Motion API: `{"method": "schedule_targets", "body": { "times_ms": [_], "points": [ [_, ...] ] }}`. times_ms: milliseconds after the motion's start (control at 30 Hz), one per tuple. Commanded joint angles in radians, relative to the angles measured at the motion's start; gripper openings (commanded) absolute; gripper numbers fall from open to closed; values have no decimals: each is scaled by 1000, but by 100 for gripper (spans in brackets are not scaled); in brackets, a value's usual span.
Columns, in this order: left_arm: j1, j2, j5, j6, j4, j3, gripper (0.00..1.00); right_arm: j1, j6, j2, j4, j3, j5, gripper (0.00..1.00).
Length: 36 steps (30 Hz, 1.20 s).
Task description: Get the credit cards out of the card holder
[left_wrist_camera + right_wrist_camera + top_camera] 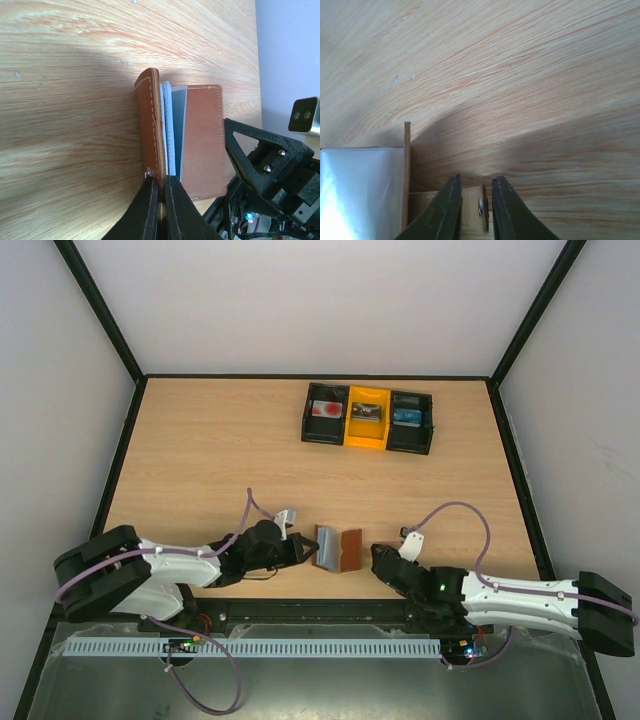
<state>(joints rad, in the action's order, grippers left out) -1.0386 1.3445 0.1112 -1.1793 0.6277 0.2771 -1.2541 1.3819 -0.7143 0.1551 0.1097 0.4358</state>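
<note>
Left fingers (159, 192) pinching card holder (202, 140) cover edge, right fingers (476, 184) slightly parted astride snap tab (472, 210)

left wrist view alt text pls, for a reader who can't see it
A black left pincer is shut on the edge of one cover of an open brown leather booklet-style card holder on a pale wooden table. Pale blue-grey clear sleeves show between its two covers.
</note>
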Motion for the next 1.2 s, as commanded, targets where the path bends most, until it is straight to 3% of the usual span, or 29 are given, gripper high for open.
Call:
{"method": "schedule_targets", "body": {
  "times_ms": [0,267,433,767,1167],
  "points": [
    [-4,-82,-44,43,-110,24,3,2,-24,27,92,57,39,21],
    [-4,-145,-73,47,-250,21,3,2,-152,31,183,226,13,48],
    [-6,-170,-77,37,-311,33,3,2,-239,-32,16,256,-147,60],
    [-13,-220,-105,-8,-330,-6,3,1,-275,-262,-293,259,-336,62],
    [-59,-284,-146,-29,-373,-16,3,1,-313,-505,-295,347,-319,67]
  ]
}}
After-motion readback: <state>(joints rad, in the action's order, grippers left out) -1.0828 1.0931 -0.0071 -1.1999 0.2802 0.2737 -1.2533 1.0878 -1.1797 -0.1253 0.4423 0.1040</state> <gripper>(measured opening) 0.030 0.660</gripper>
